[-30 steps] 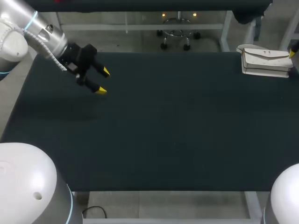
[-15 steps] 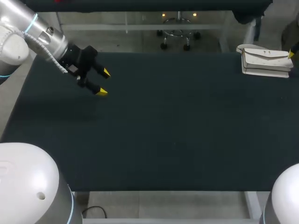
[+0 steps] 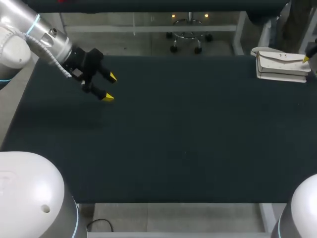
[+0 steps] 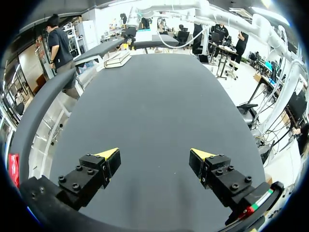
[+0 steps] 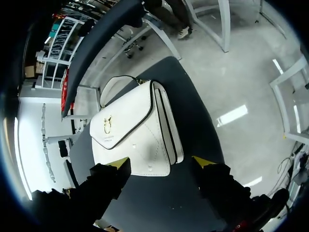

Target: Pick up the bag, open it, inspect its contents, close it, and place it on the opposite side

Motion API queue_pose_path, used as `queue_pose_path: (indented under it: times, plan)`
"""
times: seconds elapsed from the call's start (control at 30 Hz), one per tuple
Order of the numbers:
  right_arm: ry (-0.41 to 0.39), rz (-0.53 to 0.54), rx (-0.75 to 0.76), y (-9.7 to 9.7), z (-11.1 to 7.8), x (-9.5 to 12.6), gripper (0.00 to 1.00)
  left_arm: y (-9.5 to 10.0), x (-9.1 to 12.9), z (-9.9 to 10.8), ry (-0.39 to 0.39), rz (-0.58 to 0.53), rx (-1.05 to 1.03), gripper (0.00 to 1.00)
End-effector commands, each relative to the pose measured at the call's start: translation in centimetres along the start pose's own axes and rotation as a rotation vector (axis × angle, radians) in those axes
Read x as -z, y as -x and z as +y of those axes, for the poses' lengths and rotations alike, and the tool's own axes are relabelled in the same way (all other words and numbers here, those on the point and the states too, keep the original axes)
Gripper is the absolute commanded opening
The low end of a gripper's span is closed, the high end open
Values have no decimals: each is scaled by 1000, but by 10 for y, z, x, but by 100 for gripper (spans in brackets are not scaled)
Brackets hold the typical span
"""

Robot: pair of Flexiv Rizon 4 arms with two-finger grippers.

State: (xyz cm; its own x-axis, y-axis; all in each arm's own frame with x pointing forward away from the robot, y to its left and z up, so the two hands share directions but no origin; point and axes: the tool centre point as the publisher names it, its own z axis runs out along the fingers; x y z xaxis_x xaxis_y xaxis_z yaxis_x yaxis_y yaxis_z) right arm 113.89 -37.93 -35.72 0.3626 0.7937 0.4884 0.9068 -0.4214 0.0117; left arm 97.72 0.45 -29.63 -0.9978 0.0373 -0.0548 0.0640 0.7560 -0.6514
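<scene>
A white handbag (image 3: 281, 66) lies at the tabletop's (image 3: 188, 139) upper right, just ahead of the right gripper (image 5: 161, 166), fingers apart; the left gripper (image 3: 109, 87), likewise spread, hangs upper left.

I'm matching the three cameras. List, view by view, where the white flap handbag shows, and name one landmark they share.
Head view: the white leather-look flap handbag lies at the table's far right corner.
Left wrist view: the handbag is far ahead of the open left gripper, at the table's far end.
Right wrist view: the handbag is close ahead of the open right gripper.
Shared landmark: the dark table top, on whose corner it lies.
</scene>
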Motion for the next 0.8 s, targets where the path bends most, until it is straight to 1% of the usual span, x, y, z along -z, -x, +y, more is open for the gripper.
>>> queue_pose_path:
  times: [0.03,0.1,0.33,0.5,0.57,0.63,0.67,0.8]
  plan:
    - [-166,26,-5,6,15,-6,51,0,-1,0,-1,-1,0,100]
    - [-166,29,-5,6,17,-8,48,0,-1,0,-1,-1,0,100]
    - [-180,54,-17,12,20,-18,44,0,-1,0,-1,-1,0,100]
    - [-186,74,-12,10,21,-22,44,0,-1,0,-1,-1,0,100]
    - [-188,77,-8,8,21,-23,40,0,-1,0,-1,-1,0,100]
    - [-190,85,-2,6,20,-24,12,0,-1,0,-1,-1,0,100]
    - [-191,88,0,5,20,-24,0,0,-1,0,-1,-1,0,100]
    - [-193,108,10,1,17,-23,0,0,-1,0,-1,-1,0,100]
